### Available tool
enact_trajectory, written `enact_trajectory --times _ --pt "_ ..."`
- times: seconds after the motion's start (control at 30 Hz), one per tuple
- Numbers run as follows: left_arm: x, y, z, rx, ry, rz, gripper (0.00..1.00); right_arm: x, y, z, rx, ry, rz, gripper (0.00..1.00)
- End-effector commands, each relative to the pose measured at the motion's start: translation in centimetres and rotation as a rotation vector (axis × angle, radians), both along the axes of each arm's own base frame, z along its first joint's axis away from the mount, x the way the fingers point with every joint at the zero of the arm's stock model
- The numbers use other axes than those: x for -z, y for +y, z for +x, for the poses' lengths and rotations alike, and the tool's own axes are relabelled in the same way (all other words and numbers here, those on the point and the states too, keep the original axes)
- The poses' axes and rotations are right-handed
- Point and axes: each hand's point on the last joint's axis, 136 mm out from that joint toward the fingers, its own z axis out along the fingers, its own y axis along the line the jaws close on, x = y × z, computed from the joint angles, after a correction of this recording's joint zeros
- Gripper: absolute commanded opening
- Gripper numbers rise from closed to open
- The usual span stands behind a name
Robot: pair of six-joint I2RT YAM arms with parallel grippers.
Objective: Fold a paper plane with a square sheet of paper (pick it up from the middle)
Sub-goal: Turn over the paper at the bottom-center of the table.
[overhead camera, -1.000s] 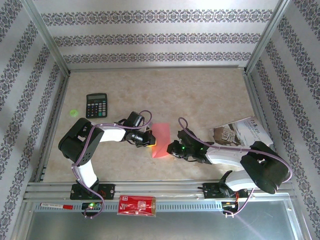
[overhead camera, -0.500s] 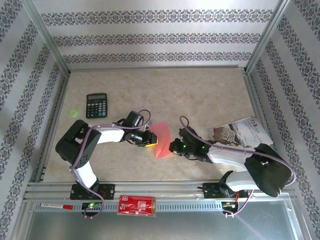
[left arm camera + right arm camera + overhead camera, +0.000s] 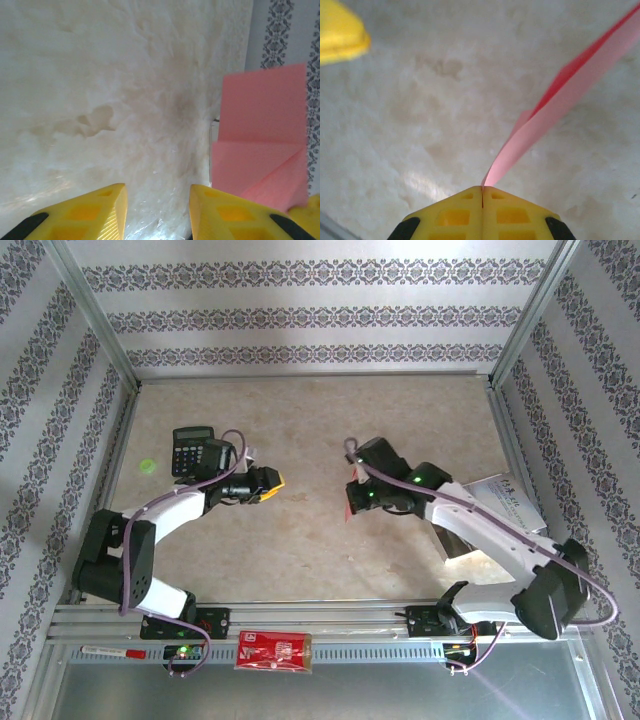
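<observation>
Mottled beige counter (image 3: 330, 420). Right claw (image 3: 482, 189) pressed together, pinching the folded pink sheet (image 3: 555, 105) by one edge, aloft. Left claw (image 3: 157, 200) spread, empty; the sheet hangs to its right, apart.

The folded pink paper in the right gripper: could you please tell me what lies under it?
Bare beige tabletop shows under the folded pink paper, which the shut right gripper pinches by its edge. The patch of table directly behind the sheet is hidden.
</observation>
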Motion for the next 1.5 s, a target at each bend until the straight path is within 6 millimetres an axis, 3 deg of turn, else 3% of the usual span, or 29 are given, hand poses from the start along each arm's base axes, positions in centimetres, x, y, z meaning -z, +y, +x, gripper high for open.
enact_trajectory --times 0.0,0.27,0.43,0.63,0.87,1.03,1.3,1.47 --pt "0.1 1.5 -0.5 -0.016 0.018 0.054 0.37 3.8 -0.2 -2.8 -0.118 0.097 -0.188 0.0" --pt "0.6 1.6 -1.3 -0.006 0.05 0.061 0.37 8.3 7.4 -6.0 -0.218 0.221 -0.046 0.0" --pt "0.5 1.2 -1.3 -0.016 0.058 0.025 0.37 10.0 9.9 -7.1 -0.224 0.275 0.045 0.0" --pt "0.7 -0.5 -1.2 -0.001 0.079 0.0 0.34 11.1 10.6 -7.4 -0.205 0.287 0.116 0.01" --pt "1.7 -5.1 -1.1 0.084 0.123 -0.074 0.15 11.7 10.3 -7.6 -0.182 0.273 0.158 0.02" --pt "2.5 -8.1 -1.2 0.152 0.146 -0.086 0.09 12.2 10.1 -7.7 -0.175 0.273 0.163 0.02" --pt "6.0 -9.5 -1.6 0.204 0.215 -0.044 0.07 12.4 9.8 -7.7 -0.162 0.268 0.169 0.03" --pt "7.8 -9.3 -2.1 0.234 0.246 0.001 0.06 12.3 9.8 -7.7 -0.16 0.266 0.179 0.08"
